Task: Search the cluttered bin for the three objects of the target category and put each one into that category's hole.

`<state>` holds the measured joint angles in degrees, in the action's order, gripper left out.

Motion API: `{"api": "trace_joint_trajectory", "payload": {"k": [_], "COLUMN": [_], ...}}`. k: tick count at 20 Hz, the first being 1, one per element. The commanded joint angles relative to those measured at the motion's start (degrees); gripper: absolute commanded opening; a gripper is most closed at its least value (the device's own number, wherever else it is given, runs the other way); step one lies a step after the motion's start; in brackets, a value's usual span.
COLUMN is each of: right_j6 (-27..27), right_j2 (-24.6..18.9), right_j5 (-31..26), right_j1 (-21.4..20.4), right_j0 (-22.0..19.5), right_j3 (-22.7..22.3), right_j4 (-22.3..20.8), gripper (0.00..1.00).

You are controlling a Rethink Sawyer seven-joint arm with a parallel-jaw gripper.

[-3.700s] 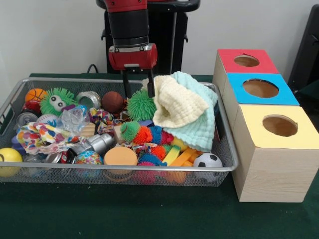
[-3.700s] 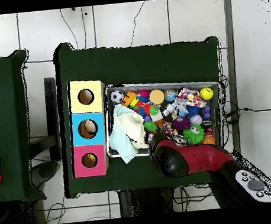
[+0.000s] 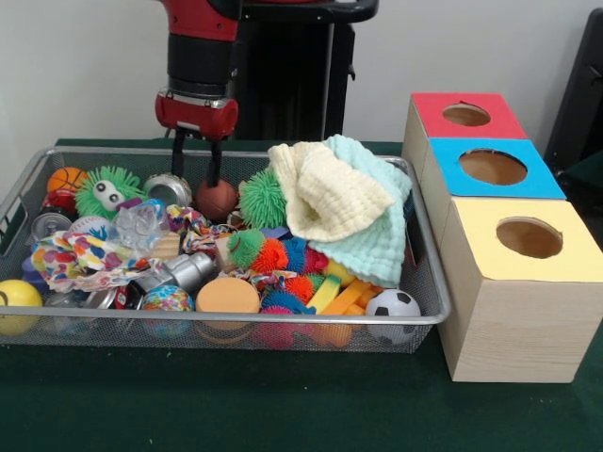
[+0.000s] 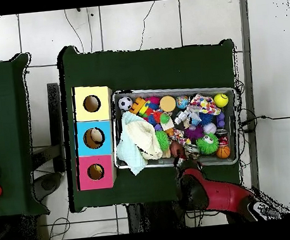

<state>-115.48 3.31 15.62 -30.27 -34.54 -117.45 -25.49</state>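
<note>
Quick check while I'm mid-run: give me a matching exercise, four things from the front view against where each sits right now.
Things:
1. gripper
2. soccer ball
3. yellow ball
4. the hole in the red top

Places:
A. near right corner of the bin
B. farthest box in the row beside the bin
C. near left end of the bin, against the mesh
D. at the bin's far side, over the brown ball

Pairs: 1-D, 2-A, 3-C, 4-B
</note>
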Motion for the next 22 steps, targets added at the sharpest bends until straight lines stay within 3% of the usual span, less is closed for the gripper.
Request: {"api": "trace_joint_trajectory", "payload": {"k": [1, 9, 22], "right_j6": [-11.65, -11.85, -12.6], "right_j2": [-13.55, -20.63, -20.34], "right_j5": [-2.93, -4.17, 2.69], "right_j1": [6.17, 7.04, 8.98], "right_j0": [-2.9, -7.72, -6.03], "right_j3": [-2.34, -4.4, -3.97], "right_j4": [2.08, 2.76, 4.35], "gripper": [1.0, 1.0, 1.0]}}
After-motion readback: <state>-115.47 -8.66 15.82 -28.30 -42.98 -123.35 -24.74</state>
